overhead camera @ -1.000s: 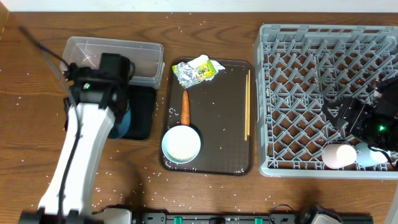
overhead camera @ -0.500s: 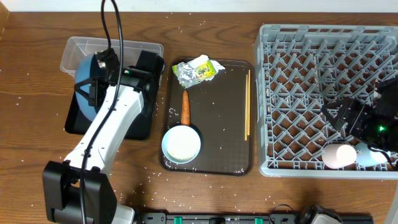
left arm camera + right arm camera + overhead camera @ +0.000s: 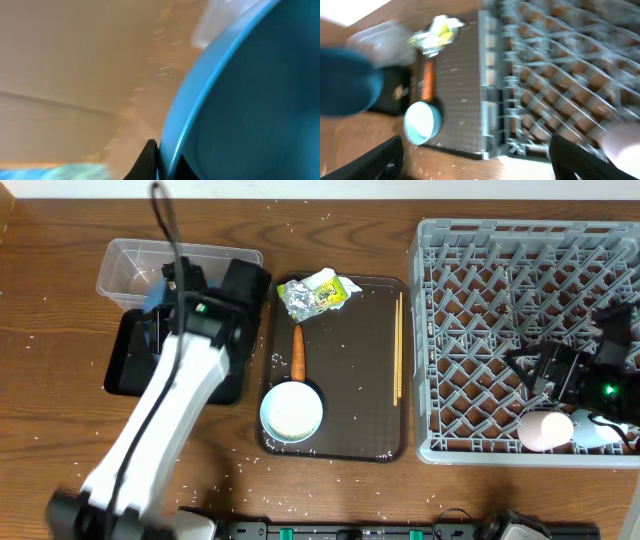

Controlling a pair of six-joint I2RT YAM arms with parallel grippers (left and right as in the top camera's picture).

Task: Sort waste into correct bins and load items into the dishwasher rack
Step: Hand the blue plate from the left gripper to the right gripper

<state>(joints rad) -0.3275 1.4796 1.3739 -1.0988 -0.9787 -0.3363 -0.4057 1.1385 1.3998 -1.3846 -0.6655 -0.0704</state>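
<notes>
My left gripper (image 3: 165, 308) is shut on the rim of the large blue dish (image 3: 250, 100) and holds it above the clear tub (image 3: 130, 265) and the black tray (image 3: 125, 370). In the overhead view the arm hides most of the dish (image 3: 151, 306). My right gripper (image 3: 560, 370) is open and empty over the grey rack (image 3: 520, 250). The pink cup (image 3: 545, 430) and the light blue cup (image 3: 600, 430) sit in the rack's front right corner. On the brown serving tray (image 3: 360, 400) lie the carrot (image 3: 298, 352), the wrapper (image 3: 318, 292), the white bowl (image 3: 291, 412) and the chopsticks (image 3: 398, 345).
White rice grains are scattered on the wooden table (image 3: 50, 380) and the serving tray. The right wrist view shows the rack (image 3: 560, 65), carrot (image 3: 427, 80), bowl (image 3: 422, 121), wrapper (image 3: 436, 34) and the blue dish (image 3: 347, 80). No brown food piece or white paper shows.
My left arm has swung with the dish from over the black tray toward the tub, then risen so that it hides the dish. My right gripper shifted slightly over the rack.
</notes>
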